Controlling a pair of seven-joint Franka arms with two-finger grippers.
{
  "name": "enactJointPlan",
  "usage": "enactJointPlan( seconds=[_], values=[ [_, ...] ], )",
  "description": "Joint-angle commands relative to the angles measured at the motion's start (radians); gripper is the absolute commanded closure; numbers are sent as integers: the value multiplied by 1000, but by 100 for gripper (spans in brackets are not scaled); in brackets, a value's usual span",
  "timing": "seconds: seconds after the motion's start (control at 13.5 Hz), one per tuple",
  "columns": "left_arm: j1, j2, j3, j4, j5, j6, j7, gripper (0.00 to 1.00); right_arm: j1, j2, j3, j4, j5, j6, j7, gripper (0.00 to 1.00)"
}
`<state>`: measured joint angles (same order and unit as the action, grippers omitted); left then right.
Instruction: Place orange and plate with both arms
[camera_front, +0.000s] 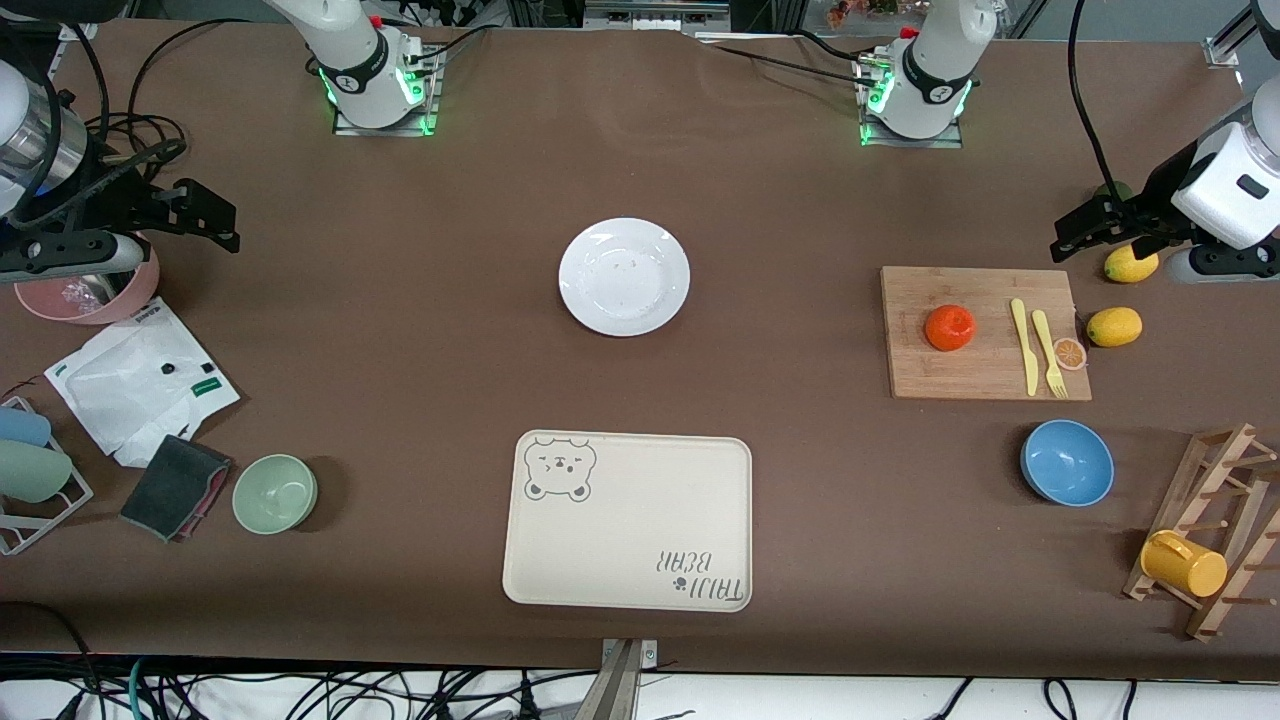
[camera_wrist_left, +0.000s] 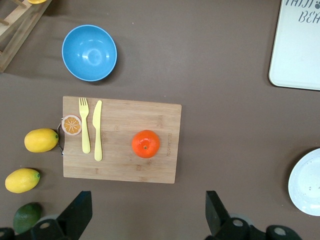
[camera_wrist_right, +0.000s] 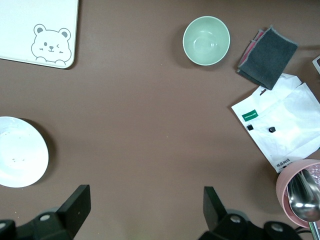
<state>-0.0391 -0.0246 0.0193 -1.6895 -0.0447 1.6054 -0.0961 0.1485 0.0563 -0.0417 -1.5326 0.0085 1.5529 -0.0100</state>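
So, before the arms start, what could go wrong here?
1. The orange is round and sits loose on the cutting board; open fingers may nudge it so it rolls toward the yellow knife.
2. The plate lies flat on the table; its low glossy rim may slip from the fingers.

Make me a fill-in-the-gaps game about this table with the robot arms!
1. The orange sits on the wooden ____.
2. The plate is the colour ____.
3. The tray has a drawing of a ____ in one corner.
4. The left gripper and right gripper both hold ____.

Missing words: cutting board; white; bear; nothing
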Motion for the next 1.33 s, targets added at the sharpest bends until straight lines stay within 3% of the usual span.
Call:
enactJointPlan(
  seconds=[0.0, 1.26],
  values=[
    [-5, 3, 4, 25, 20, -24, 7, 0, -10, 7, -13, 22, 24, -5, -8, 0],
    [28, 3, 1, 25, 16, -33, 13, 0, -9, -1, -1, 23, -4, -53, -1, 0]
  ],
)
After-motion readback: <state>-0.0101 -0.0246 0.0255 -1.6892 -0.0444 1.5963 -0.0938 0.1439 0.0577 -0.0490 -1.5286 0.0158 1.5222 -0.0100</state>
